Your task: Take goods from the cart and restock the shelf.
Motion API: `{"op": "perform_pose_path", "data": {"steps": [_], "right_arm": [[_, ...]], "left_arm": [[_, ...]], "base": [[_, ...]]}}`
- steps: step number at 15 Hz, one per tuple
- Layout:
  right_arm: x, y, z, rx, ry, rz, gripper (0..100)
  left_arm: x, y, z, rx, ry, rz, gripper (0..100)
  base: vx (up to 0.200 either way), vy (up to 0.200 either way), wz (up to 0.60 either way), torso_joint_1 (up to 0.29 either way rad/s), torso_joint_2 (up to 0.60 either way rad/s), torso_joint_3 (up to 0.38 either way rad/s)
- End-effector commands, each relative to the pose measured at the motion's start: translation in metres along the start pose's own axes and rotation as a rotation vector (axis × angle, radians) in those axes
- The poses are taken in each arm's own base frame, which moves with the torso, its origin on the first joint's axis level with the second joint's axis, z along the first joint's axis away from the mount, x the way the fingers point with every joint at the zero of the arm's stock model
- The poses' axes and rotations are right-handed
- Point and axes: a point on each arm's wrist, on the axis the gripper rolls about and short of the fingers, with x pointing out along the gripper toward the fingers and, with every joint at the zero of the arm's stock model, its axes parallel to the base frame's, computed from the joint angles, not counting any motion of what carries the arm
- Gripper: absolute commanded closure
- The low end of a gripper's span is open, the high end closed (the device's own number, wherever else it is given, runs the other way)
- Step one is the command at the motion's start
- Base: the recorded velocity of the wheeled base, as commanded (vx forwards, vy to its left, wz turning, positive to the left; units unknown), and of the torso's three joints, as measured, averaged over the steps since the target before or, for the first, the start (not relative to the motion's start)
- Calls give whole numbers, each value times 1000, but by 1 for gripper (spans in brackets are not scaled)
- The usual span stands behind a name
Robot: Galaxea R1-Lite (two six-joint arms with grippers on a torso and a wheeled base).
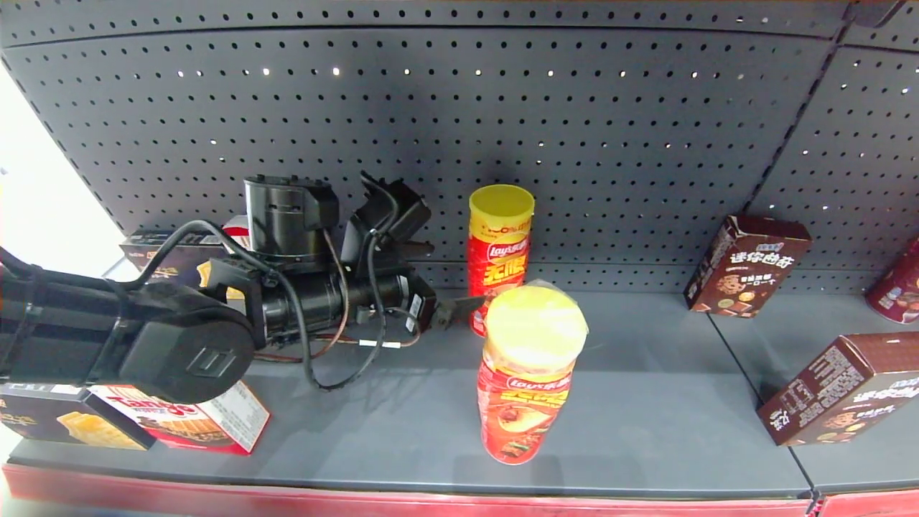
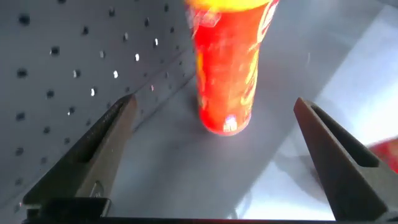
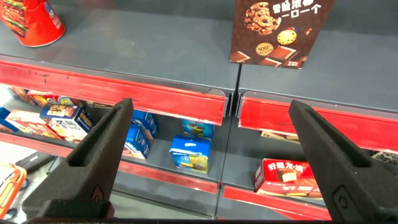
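- Shelf [image 1: 646,402]: the goods stand here, against the pegboard.
- My left hand [image 1: 459,307]: low over the shelf, released and empty, its tip just beside the rear chip can [image 1: 500,244] (upright at the back, probably to leave room in front).
- Front chip can [image 1: 528,388]: upright near the edge, apart from my hand.
- My right hand [image 3: 211,104]: released and empty, in front of the lower shelves.

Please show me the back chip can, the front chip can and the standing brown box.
Back chip can [image 1: 500,251]: head view, red side under the lid.
Front chip can [image 1: 535,329]: head view, yellow lid.
Standing brown box [image 1: 747,271]: head view, front face.
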Motion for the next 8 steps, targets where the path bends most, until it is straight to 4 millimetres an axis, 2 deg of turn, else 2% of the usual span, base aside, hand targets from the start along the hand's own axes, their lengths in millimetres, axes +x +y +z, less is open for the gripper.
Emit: {"op": "perform_pose_path", "data": {"steps": [1, 5, 8], "right_arm": [[0, 0, 0, 0, 1, 0, 0], [0, 0, 0, 0, 1, 0, 0], [0, 0, 0, 0, 1, 0, 0]], "left_arm": [[17, -3, -10, -5, 29, 1, 0], [28, -1, -13, -9, 49, 51, 0], [27, 2, -13, -12, 50, 68, 0]], "base": [[0, 0, 0, 0, 0, 0], [0, 0, 0, 0, 0, 0], [0, 0, 0, 0, 0, 0]]}}
